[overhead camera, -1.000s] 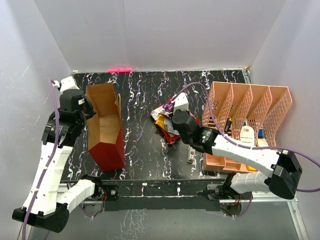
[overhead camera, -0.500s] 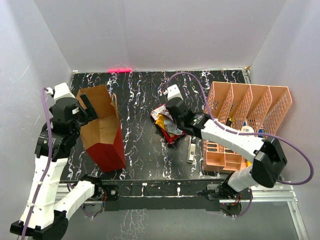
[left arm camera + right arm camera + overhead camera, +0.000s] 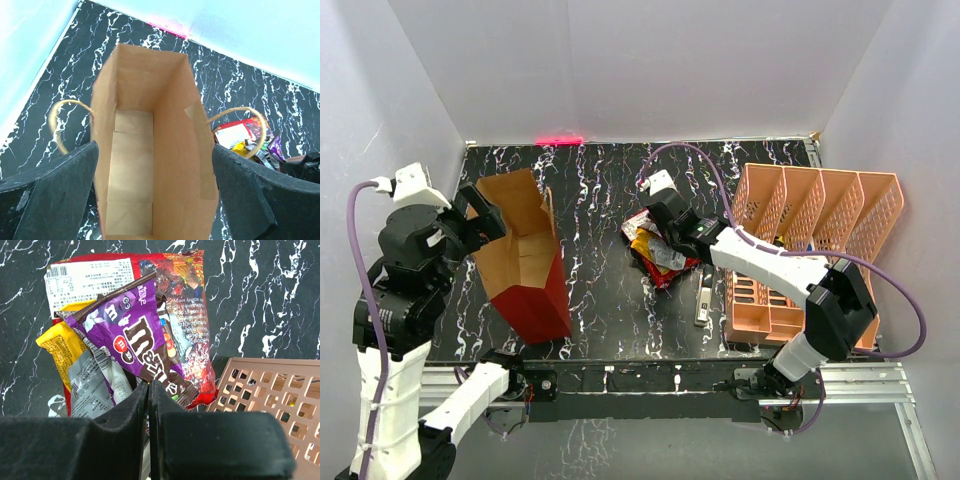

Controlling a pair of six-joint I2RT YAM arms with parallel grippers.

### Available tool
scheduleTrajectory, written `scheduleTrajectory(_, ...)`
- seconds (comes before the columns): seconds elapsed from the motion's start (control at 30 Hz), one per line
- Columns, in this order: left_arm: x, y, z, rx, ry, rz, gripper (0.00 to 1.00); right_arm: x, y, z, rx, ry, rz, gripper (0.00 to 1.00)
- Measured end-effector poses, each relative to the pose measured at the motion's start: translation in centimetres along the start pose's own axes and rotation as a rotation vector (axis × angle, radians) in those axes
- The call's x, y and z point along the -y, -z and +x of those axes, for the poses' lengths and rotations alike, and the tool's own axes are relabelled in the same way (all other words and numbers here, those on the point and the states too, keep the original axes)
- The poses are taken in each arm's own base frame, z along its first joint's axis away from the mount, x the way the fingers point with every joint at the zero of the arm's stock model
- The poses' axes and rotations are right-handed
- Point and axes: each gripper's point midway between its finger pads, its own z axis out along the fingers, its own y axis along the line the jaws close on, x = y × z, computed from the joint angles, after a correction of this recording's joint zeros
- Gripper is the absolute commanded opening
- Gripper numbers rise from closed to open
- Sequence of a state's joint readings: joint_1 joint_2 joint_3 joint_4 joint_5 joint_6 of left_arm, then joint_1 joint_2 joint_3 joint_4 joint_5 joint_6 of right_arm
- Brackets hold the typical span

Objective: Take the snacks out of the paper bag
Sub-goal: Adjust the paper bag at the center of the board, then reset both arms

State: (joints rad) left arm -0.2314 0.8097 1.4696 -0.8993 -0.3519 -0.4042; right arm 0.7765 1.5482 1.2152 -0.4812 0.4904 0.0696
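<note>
Left arm has risen and right arm has come lower: left gripper (image 3: 486, 214) gapes empty over the paper bag (image 3: 535, 300), while right gripper (image 3: 149, 390), closed on nothing, hovers over light, slippery snacks (image 3: 145, 335) at the bag's 3 o'clock, best pinched by a crimped seam.

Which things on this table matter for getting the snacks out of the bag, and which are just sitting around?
Part of the job:
- paper bag, standing open, looks empty inside
- snacks, piled outside the bag

Just lying about:
- orange file rack
- slim grey-and-white gadget next to the rack
</note>
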Motion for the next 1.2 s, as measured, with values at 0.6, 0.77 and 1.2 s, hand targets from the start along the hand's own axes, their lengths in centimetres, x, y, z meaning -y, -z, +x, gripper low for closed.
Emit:
scheduleTrajectory(0.6, 1.0, 1.9, -1.4, 0.025, 0.029, 0.071, 0.98, -0.3, 2.8, -2.1, 0.032, -0.065, -0.086, 0.78)
scheduleTrajectory(0.77, 2.2, 2.2, -1.2, 0.004, 0.054, 0.136, 0.98, -0.3, 6.8, -4.8, 0.167, -0.132, -0.201, 0.98)
scheduleTrajectory(1.2, 5.7, 3.3, -2.4, 0.002, 0.086, 0.315, 0.98, 8.1, 24.1, -8.2, 0.716, -0.432, -0.288, 0.98)
